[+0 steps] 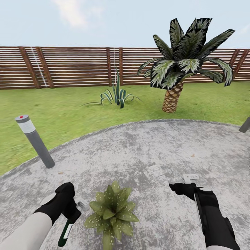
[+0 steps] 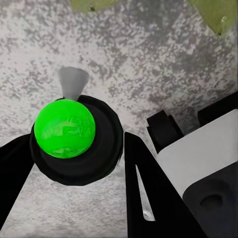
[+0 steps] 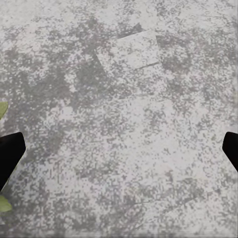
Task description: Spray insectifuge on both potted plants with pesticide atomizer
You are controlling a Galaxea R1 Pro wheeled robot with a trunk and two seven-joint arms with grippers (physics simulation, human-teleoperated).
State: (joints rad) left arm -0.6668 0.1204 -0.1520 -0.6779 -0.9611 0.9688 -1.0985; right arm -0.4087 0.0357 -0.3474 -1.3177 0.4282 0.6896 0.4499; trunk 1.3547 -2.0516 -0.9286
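Observation:
One potted plant (image 1: pixel 111 211), a low rosette of pointed green leaves dotted with whitish insectifuge specks, stands on the grey patio (image 1: pixel 149 146) at the near centre; its leaves hide the pot. My left gripper (image 1: pixel 71 212) is just left of it, shut on the pesticide atomizer (image 1: pixel 66 232), whose grey head (image 1: pixel 82 204) points toward the plant. The left wrist view has the atomizer (image 2: pixel 67 130) end-on: a green dome in a black collar, with a grey nozzle (image 2: pixel 73 82) and black fingers (image 2: pixel 148 193) on both sides. My right gripper (image 1: pixel 183 189) hangs open over bare paving right of the plant.
A grey bollard lamp (image 1: pixel 34 140) with a red dot stands at the patio's left edge, another post (image 1: pixel 244 125) at the right. On the lawn behind are a striped agave (image 1: pixel 116 95) and a palm (image 1: pixel 180 69), before a slatted brown fence (image 1: pixel 69 66).

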